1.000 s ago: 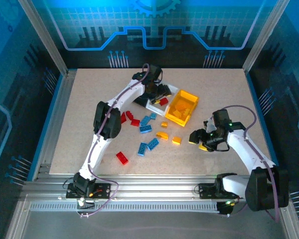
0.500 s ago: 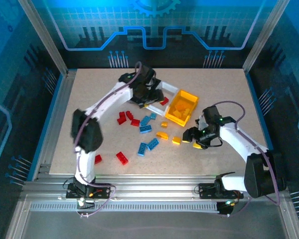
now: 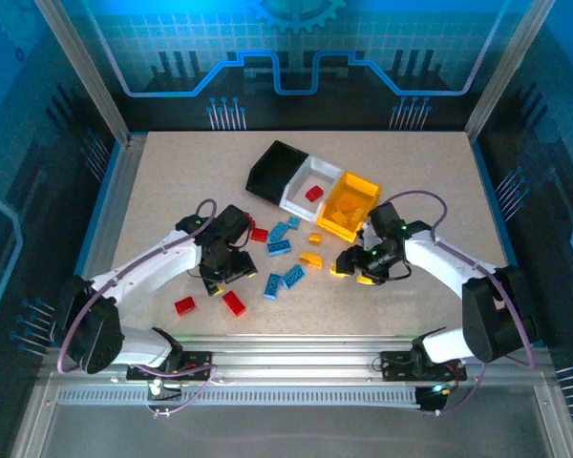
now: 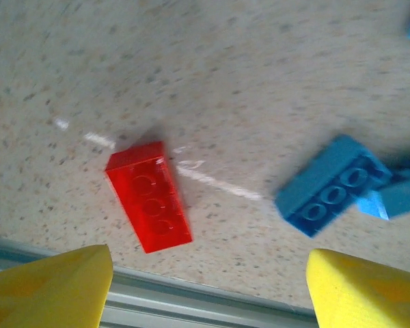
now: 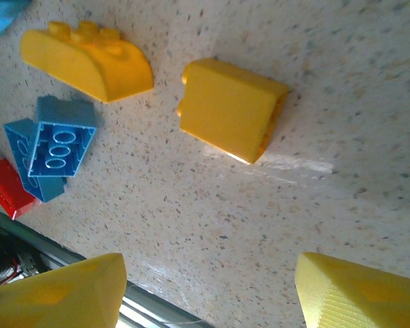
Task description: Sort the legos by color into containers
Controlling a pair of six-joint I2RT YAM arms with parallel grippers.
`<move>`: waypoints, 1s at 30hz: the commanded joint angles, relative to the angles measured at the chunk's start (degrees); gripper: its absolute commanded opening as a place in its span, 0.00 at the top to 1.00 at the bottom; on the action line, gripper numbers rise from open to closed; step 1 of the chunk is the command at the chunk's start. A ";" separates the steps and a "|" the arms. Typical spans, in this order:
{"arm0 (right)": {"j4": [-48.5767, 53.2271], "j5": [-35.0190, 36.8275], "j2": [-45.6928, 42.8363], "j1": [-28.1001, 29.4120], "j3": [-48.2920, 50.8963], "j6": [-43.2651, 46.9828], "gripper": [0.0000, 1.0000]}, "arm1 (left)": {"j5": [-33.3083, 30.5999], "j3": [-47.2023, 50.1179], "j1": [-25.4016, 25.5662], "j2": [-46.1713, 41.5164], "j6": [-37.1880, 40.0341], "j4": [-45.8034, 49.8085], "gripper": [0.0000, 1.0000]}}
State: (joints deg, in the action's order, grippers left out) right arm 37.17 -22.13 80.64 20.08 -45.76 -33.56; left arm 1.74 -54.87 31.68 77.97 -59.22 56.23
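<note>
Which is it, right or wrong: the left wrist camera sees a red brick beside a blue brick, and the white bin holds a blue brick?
The white bin holds a red piece, not a blue one, as the top view shows; the red brick beside the blue brick is right.

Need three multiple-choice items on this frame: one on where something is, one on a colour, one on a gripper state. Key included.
1. The red brick inside the bins lies in: A the black bin; B the white bin; C the yellow bin.
2. The boxy brick just ahead of the right fingers is: A red; B blue; C yellow.
3. The left fingers are: A shut on a red brick; B shut on a blue brick; C open, holding nothing.

Key:
1 B: the top view shows it on the floor of the middle, white bin.
2 C: the right wrist view shows it plainly yellow.
3 C: the fingers are spread, with bare table between them.
</note>
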 commanded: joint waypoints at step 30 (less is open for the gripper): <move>0.75 7.36 -9.21 4.79 5.90 -4.70 0.36 | 8.96 13.64 -0.93 11.34 -10.01 -16.35 0.51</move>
State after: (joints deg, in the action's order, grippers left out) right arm 36.56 -15.35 72.69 24.12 -40.10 -37.56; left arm 9.52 -43.18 30.89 87.22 -68.99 43.59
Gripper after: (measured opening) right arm 0.641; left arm 0.502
